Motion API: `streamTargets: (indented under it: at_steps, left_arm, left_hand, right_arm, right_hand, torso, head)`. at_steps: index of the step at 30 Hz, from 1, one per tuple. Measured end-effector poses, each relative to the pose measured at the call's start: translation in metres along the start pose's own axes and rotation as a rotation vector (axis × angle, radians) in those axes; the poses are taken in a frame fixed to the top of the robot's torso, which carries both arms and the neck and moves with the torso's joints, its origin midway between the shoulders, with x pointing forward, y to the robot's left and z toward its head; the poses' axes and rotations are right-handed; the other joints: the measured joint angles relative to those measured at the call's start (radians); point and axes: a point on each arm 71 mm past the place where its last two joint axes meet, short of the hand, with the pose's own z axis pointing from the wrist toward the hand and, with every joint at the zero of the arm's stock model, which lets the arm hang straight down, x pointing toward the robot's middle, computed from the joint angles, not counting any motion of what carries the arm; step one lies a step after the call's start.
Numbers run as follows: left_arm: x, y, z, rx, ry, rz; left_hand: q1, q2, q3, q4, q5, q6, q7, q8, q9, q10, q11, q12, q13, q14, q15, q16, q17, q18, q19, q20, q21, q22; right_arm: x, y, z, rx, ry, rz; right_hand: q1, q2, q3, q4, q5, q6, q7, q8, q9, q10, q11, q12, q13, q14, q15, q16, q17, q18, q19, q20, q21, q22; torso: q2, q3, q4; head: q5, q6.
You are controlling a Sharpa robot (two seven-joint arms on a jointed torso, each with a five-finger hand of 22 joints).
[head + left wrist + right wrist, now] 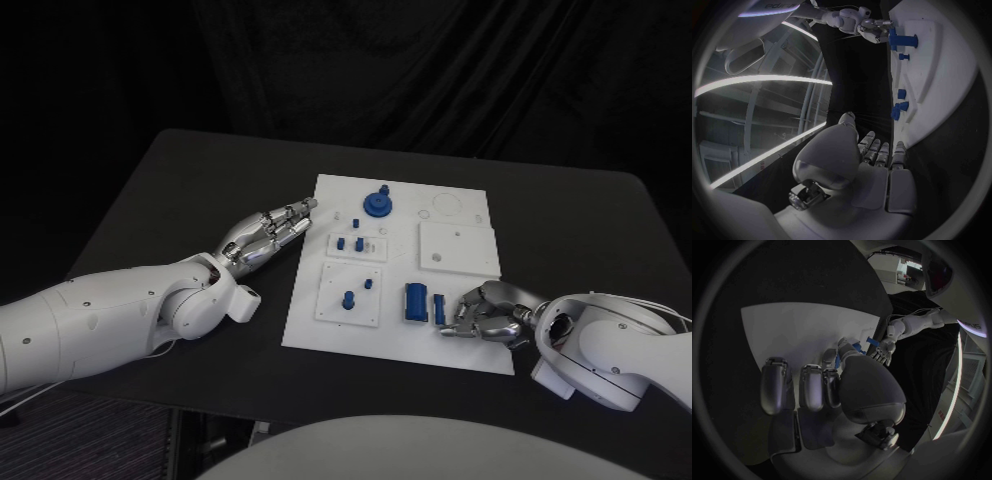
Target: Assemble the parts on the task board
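Note:
The white task board (462, 345) lies in the middle of the table. A blue round part (378, 203) stands near its far edge, and small blue pegs (351, 243) stand in the left-hand plates. A blue block (415, 300) sits near the front. Just right of it is a slim blue part (440, 311), standing beside the fingertips of my right hand (488, 312); the right wrist view shows the blue part (856, 346) beyond thumb and finger. My left hand (268, 233) stretches flat beside the board's left edge with straight fingers (879, 150), holding nothing.
Black table (173, 200) surrounds the board, with bare room to the left, right and far side. One white plate and a ring outline (444, 207) take up the board's right half. The table's front edge runs close below the board.

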Motion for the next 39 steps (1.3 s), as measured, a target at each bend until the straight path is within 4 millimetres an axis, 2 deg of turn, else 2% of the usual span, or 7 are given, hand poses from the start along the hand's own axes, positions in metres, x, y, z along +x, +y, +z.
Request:
streamTargets:
  at_steps: [5, 12, 14, 18, 28, 39]
  left_arm:
    - [0.0, 0.0, 0.0, 0.0, -0.001, 0.0]
    - [0.0, 0.0, -0.001, 0.0, -0.001, 0.0]
    - [0.0, 0.0, 0.0, 0.0, -0.001, 0.0]
    - [0.0, 0.0, 0.0, 0.0, -0.001, 0.0]
    - [0.001, 0.0, 0.001, 0.001, 0.001, -0.001]
    - [0.001, 0.0, 0.001, 0.0, 0.002, 0.0]
  left_hand:
    - [0.0, 0.0, 0.0, 0.0, 0.0, 0.0, 0.0, 0.0, 0.0, 0.0, 0.0, 0.0, 0.0, 0.0, 0.0, 0.0, 0.0, 0.0, 0.0, 0.0, 0.0, 0.0]
    - [0.0, 0.0, 0.0, 0.0, 0.0, 0.0, 0.0, 0.0, 0.0, 0.0, 0.0, 0.0, 0.0, 0.0, 0.0, 0.0, 0.0, 0.0, 0.0, 0.0, 0.0, 0.0]
    - [0.0, 0.0, 0.0, 0.0, 0.0, 0.0, 0.0, 0.0, 0.0, 0.0, 0.0, 0.0, 0.0, 0.0, 0.0, 0.0, 0.0, 0.0, 0.0, 0.0, 0.0, 0.0]
    - [0.0, 0.0, 0.0, 0.0, 0.0, 0.0, 0.0, 0.0, 0.0, 0.0, 0.0, 0.0, 0.0, 0.0, 0.0, 0.0, 0.001, 0.0, 0.0, 0.0, 0.0, 0.0]
    - [0.0, 0.0, 0.0, 0.0, 0.0, 0.0, 0.0, 0.0, 0.0, 0.0, 0.0, 0.0, 0.0, 0.0, 0.0, 0.0, 0.001, 0.0, 0.0, 0.0, 0.0, 0.0]
    - [0.0, 0.0, 0.0, 0.0, 0.005, 0.0, 0.0, 0.0, 0.0, 0.0, 0.0, 0.0, 0.0, 0.0, 0.0, 0.0, 0.0, 0.0, 0.0, 0.0, 0.0, 0.0]
  right_arm:
    - [-0.002, 0.001, -0.008, -0.015, -0.013, 0.009]
    - [-0.016, 0.011, -0.013, -0.057, -0.061, 0.01]
    - [-0.018, 0.013, -0.013, -0.065, -0.07, 0.01]
    - [-0.018, 0.017, -0.011, -0.077, -0.076, 0.01]
    - [-0.016, 0.028, 0.002, -0.094, -0.08, 0.001]
    - [-0.013, 0.037, 0.01, -0.111, -0.075, -0.024]
  right_hand:
    - [-0.028, -0.027, -0.028, 0.028, -0.005, 0.006, -0.006, 0.013, 0.006, 0.0, 0.0, 0.0, 0.0, 0.0, 0.0, 0.007, 0.0, 0.0, 0.0, 0.0, 0.008, 0.0]
    - [-0.058, -0.025, -0.044, 0.067, -0.005, 0.007, -0.007, 0.017, 0.009, 0.0, 0.0, 0.0, 0.0, 0.001, -0.007, 0.007, 0.0, 0.0, 0.0, -0.007, 0.01, 0.0]
    - [-0.066, -0.029, -0.047, 0.08, -0.005, 0.007, -0.007, 0.017, 0.011, 0.0, 0.0, 0.0, 0.0, 0.0, -0.007, 0.007, 0.0, 0.0, 0.0, -0.007, 0.01, 0.0]
    - [-0.081, -0.023, -0.051, 0.101, -0.005, 0.007, -0.007, 0.017, 0.012, -0.004, -0.004, 0.0, 0.0, 0.0, -0.007, 0.007, 0.0, 0.0, 0.0, -0.007, 0.01, 0.0]
    - [-0.081, -0.023, -0.05, 0.103, -0.005, 0.011, -0.011, 0.021, 0.016, -0.004, -0.004, 0.0, 0.001, 0.0, -0.007, 0.007, 0.0, 0.0, 0.0, -0.007, 0.01, 0.0]
    - [-0.077, -0.027, -0.05, 0.103, -0.005, 0.011, -0.011, 0.031, 0.022, -0.004, -0.004, 0.0, 0.001, 0.0, -0.007, 0.007, 0.0, 0.0, 0.0, -0.007, 0.01, 0.0]
  torso:
    - [0.0, 0.0001, -0.0006]
    - [-0.001, 0.0005, -0.0006]
    - [-0.001, 0.0009, -0.0004]
    - [-0.002, 0.001, 0.0008]
    - [-0.002, -0.0012, 0.0013]
    - [0.0, -0.0007, 0.0016]
  head:
    - [0.002, 0.0]
    - [0.001, 0.0]
    - [0.001, 0.0]
    - [0.002, 0.0]
    - [-0.001, 0.0]
    - [0.0, 0.0]
